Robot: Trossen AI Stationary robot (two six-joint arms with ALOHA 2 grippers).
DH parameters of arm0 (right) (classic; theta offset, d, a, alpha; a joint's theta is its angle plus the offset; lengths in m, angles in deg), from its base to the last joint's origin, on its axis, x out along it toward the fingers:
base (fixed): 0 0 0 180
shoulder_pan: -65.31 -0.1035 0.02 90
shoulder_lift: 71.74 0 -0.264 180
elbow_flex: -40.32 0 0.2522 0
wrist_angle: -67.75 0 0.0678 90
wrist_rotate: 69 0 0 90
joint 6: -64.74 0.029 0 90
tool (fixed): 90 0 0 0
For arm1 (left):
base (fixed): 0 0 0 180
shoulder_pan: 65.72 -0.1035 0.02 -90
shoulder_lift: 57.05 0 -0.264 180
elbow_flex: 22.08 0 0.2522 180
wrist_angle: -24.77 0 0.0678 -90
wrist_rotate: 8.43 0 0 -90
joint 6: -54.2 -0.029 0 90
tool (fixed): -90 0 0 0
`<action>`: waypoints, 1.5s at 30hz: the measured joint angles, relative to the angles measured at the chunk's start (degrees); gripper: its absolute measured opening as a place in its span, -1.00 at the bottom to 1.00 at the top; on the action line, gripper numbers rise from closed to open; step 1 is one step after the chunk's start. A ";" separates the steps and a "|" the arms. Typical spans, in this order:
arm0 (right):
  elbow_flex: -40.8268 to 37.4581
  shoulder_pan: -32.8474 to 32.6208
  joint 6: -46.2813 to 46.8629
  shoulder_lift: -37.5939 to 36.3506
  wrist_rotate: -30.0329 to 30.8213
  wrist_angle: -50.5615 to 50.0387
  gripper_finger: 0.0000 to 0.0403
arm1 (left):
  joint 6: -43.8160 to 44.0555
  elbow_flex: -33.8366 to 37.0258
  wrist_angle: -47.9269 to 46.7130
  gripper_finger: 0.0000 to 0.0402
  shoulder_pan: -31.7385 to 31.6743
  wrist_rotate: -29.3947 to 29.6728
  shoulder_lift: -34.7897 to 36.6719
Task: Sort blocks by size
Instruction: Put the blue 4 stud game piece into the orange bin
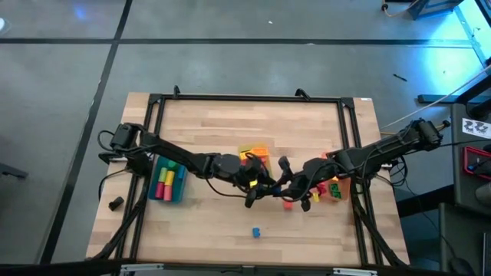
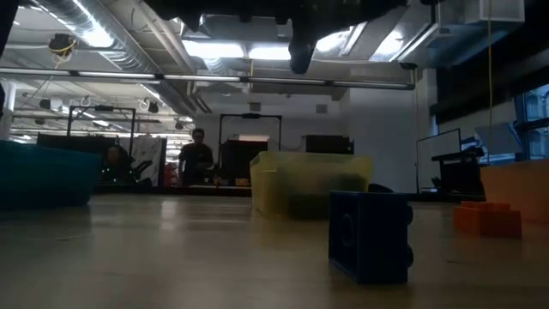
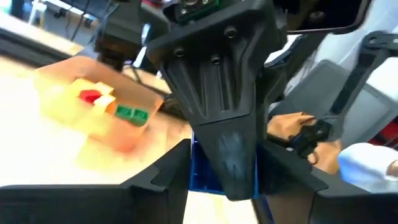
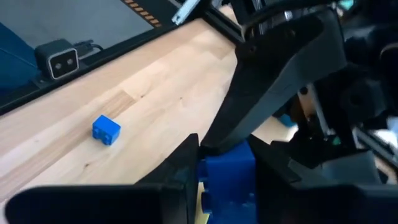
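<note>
Two claws meet mid-surface: my right claw [image 4: 225, 171] clamps a blue block [image 4: 229, 174]; left claw [image 1: 257, 192] state unclear. Handover could drop it if misaligned.

Both tools meet mid-table: left tool [image 1: 257, 193], right tool [image 1: 288, 184]. Lone blue block [image 1: 256, 231] nearer front edge.

Small blue brick [image 1: 256, 231] alone on counter [image 1: 207, 138], studs sideways. Another blue brick [image 4: 231, 174] between claw fingers. Red brick [image 1: 288, 204] near centre; long multicoloured bars [image 1: 166, 182] lie binned.
</note>
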 joint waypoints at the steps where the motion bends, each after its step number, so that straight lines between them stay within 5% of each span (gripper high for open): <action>1: -0.02 0.00 0.65 0.00 0.29 -0.37 -0.49 | -0.02 -0.03 -1.43 -0.18 -0.15 0.26 0.33; 9: -0.08 -0.04 4.17 -1.79 5.08 -7.25 -0.50 | -4.18 0.02 -29.75 -0.04 -2.80 -1.81 8.24; 16: -0.07 0.02 11.58 -4.69 8.95 -16.83 -0.48 | -13.33 1.13 -46.61 -0.04 -2.68 5.64 20.13; 21: -0.07 0.02 19.40 -5.95 9.48 -25.91 -0.50 | -17.55 5.83 -53.75 -0.04 -2.46 12.55 32.68; 33: -0.07 0.02 38.53 -6.19 8.88 -53.10 -0.50 | -11.72 21.97 -78.66 -0.04 -2.02 12.52 66.83; 38: -0.07 0.02 47.97 -6.19 4.87 -64.43 -0.45 | 3.42 27.43 -80.11 -0.03 -1.81 12.76 75.27; 45: -0.07 0.02 53.64 -6.16 1.83 -69.57 -0.44 | -5.18 36.96 -68.28 -0.03 -1.81 13.82 83.75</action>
